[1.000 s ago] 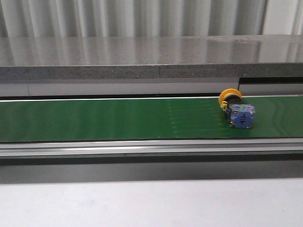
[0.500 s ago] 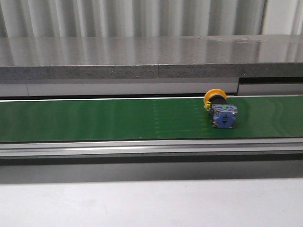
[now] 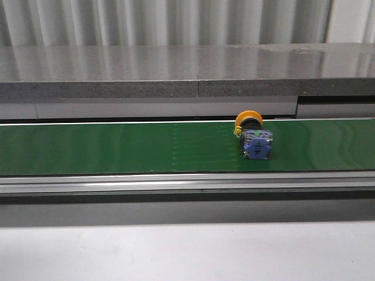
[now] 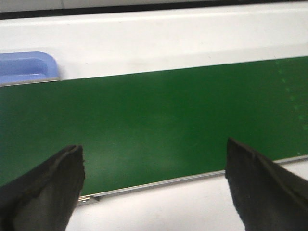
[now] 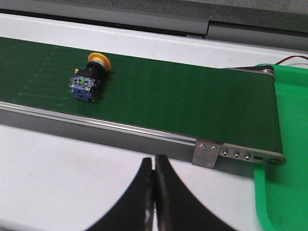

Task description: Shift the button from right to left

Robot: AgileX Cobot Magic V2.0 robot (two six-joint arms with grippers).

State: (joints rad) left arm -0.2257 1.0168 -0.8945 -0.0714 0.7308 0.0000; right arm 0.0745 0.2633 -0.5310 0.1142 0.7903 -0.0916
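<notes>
The button [image 3: 253,138] lies on its side on the green conveyor belt [image 3: 117,147], right of the middle, with its yellow-orange cap toward the back and its blue-grey body toward the front. It also shows in the right wrist view [image 5: 88,80]. My right gripper [image 5: 154,166] is shut and empty over the white table, short of the belt and apart from the button. My left gripper [image 4: 154,161] is open and empty above the belt's near edge [image 4: 159,180]; the button does not show in its view. Neither gripper shows in the front view.
A grey ledge [image 3: 187,70] runs behind the belt. A green tray [image 5: 288,144] sits at the belt's right end beside a metal bracket [image 5: 208,153]. A blue-violet tray corner [image 4: 26,66] lies beyond the belt in the left wrist view. White table [image 3: 187,252] lies in front.
The button has travelled left along the belt, from the right part toward the middle, keeping its orientation.
</notes>
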